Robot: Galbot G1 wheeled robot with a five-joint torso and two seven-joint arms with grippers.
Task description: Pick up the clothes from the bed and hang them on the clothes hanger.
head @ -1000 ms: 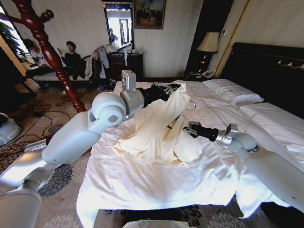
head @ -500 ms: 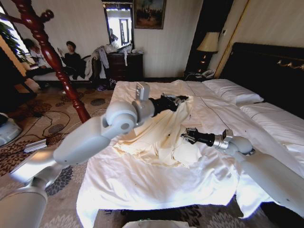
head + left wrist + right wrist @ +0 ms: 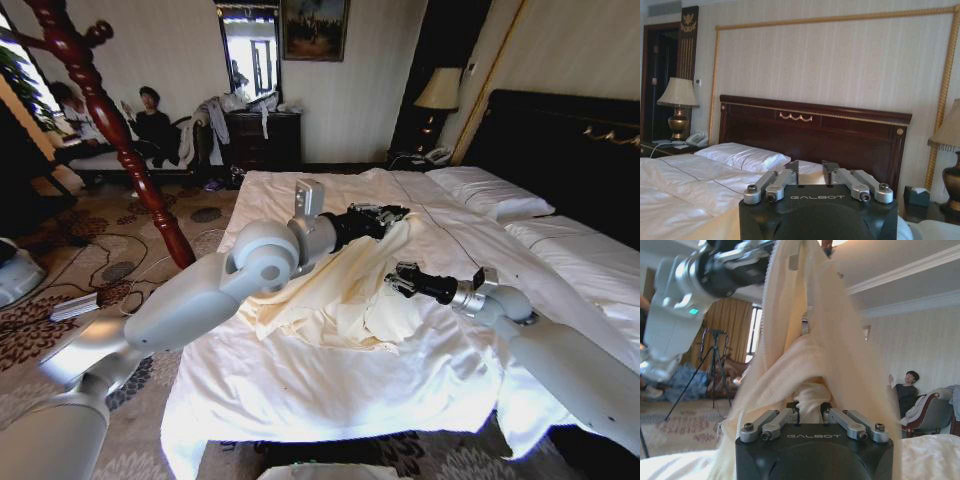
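Note:
The clothes (image 3: 325, 290), a cream long-sleeved garment, lie partly lifted on the white bed (image 3: 300, 400). My left gripper (image 3: 388, 214) reaches across the bed and is opening at the garment's upper edge, and the fabric drapes down from it. In the right wrist view the cloth (image 3: 805, 330) hangs from the left arm (image 3: 685, 295) above. My right gripper (image 3: 398, 281) is at the garment's right side. Cream fabric is bunched between its fingers (image 3: 810, 407), and it is shut on it. The left wrist view looks past the left gripper (image 3: 810, 169) to the headboard. The clothes hanger is partly in view inside the cloth.
A red-brown wooden coat stand (image 3: 110, 120) rises left of the bed. The dark headboard (image 3: 560, 130) and white pillows (image 3: 490, 190) lie to the right, with a lamp (image 3: 437, 90) on a nightstand behind. Patterned carpet (image 3: 60, 260) spreads to the left.
My left gripper has moved right and lower over the bed, now letting go of the garment. The cloth, which hung taller a second ago, now sags in a lower heap. The right gripper has barely shifted.

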